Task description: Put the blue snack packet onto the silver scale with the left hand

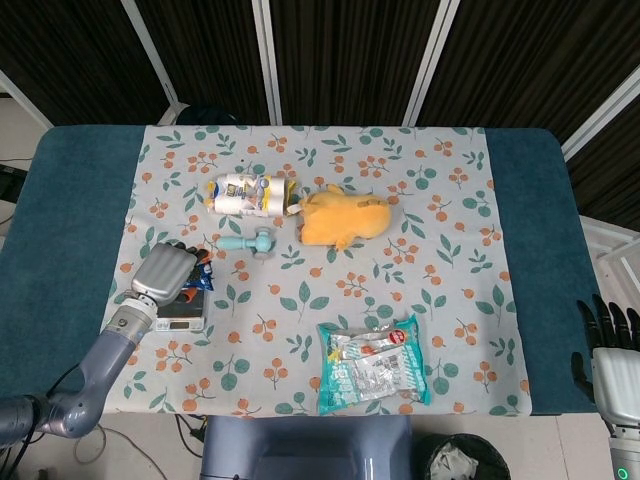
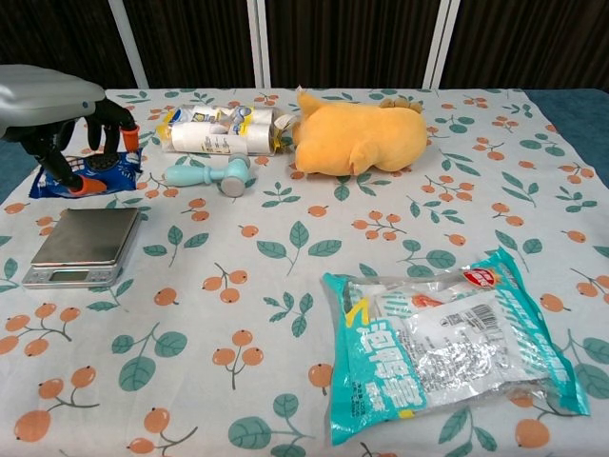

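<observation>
Left hand (image 2: 67, 129), at the left edge of the chest view, pinches the blue snack packet (image 2: 90, 174) by its top, above the silver scale (image 2: 84, 240). Light, crinkly and slippery by its look, it probably wants an edge grip.

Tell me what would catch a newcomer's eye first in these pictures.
Probably the yellow plush toy lying near the back middle of the flowered tablecloth, and the big teal snack bag at the front right. At the far left, the left hand holds a blue snack packet in the air above the silver scale.
</observation>
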